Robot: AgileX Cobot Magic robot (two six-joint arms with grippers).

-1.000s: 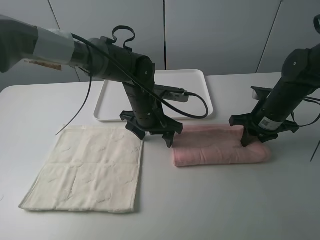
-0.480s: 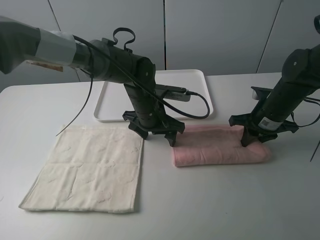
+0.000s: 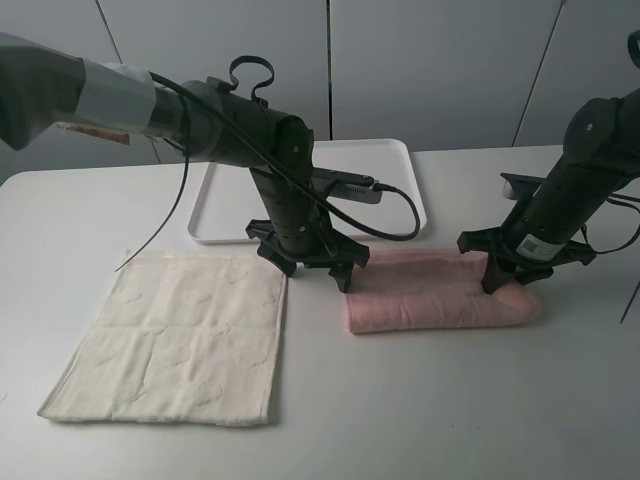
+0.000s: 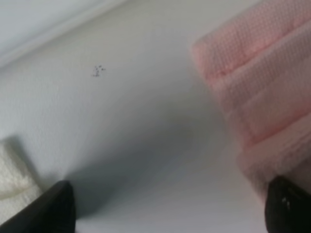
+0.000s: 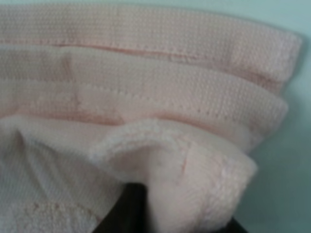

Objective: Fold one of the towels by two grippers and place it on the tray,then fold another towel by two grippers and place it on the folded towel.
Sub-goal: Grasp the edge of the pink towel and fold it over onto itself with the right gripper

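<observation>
Pink towel (image 5: 146, 97) shows stitched hems only up close, pinched by right tool (image 3: 518, 268) (left tool (image 3: 310, 268) splayed apart).

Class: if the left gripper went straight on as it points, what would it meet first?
Most likely the bare table between the cream towel and pink towel; its open fingers straddle that gap. Depth is unclear.
</observation>
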